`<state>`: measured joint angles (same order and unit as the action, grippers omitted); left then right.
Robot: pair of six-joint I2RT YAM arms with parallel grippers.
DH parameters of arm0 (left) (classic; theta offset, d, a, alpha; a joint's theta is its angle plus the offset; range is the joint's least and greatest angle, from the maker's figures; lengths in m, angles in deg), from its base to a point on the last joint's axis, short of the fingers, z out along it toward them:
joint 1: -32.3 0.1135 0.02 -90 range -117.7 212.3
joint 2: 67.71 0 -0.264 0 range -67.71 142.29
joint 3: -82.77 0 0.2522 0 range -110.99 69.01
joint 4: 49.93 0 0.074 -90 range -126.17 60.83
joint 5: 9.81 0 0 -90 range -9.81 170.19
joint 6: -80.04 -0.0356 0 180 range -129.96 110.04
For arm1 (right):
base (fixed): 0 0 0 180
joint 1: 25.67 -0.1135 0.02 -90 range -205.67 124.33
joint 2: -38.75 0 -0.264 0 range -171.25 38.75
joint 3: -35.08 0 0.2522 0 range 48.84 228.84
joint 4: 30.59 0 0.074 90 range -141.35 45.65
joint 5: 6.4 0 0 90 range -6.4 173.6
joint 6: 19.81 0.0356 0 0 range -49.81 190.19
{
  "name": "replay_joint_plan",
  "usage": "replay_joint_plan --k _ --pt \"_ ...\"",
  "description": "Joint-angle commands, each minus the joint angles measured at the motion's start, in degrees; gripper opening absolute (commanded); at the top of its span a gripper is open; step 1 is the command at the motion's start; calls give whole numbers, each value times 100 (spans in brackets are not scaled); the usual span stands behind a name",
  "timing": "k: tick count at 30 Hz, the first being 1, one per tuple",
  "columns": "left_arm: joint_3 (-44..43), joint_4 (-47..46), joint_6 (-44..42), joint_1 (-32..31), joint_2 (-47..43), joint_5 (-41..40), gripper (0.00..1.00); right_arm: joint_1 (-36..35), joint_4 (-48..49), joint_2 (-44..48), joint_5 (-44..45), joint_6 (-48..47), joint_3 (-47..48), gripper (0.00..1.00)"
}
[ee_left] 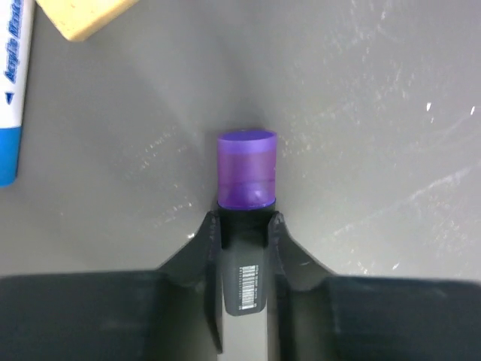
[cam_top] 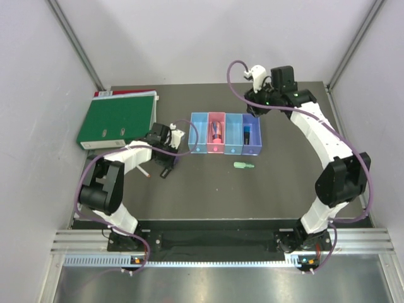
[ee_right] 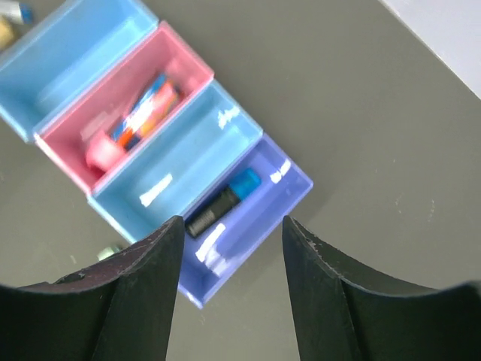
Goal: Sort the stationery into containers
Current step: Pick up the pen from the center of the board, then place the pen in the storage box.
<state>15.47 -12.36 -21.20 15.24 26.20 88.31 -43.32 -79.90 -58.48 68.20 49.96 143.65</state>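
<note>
- Closest in, my left gripper [ee_left: 246, 226] is clamped on the black barrel of a purple-capped marker [ee_left: 246, 169] — one finger on each side, the cap sticking out past the tips.
- Whether that marker rests on the table [ee_left: 361, 113] or sits just off it, I can't tell from the wrist view.
- Off to the upper left lie a white pen with a blue end [ee_left: 10, 98] and a tan eraser-like block [ee_left: 83, 15], both apart from the marker.
- My right gripper [ee_right: 233, 229] hangs above the containers [cam_top: 234, 152], fingers spread wide with nothing between them.
- Below it, the purple-blue bin [ee_right: 289, 197] holds a black marker with a blue cap [ee_right: 222, 203].
- Next to that comes a light blue bin [ee_right: 188, 147], then the pink bin [ee_right: 184, 64] with orange-and-blue pens [ee_right: 146, 105] and a pink piece [ee_right: 98, 154] inside.
- From above — a green marker [cam_top: 243, 165] lies on the table just in front of the containers, and a green binder [cam_top: 117, 118] sits at the far left.
</note>
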Motion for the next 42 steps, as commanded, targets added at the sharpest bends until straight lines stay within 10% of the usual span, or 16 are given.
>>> replay_joint_plan --k 1,11,22,32,42 --pt "27 -61 70 10 58 93 0 -81 -601 599 -139 -1332 -769 57" --pt "-489 325 -106 10 -707 392 0 -370 -1068 1566 -51 -3354 -2405 71" --pt "-1158 80 -756 -8 -1823 594 0 -1003 -866 1523 142 -3558 -3029 71" --pt "-1360 -755 -485 -271 -1903 1016 0 -3 847 2172 458 -1197 -3117 73" --pt "-2430 -2258 1071 -1132 -25 1657 0 850 1393 2411 1487 -281 -3074 77"
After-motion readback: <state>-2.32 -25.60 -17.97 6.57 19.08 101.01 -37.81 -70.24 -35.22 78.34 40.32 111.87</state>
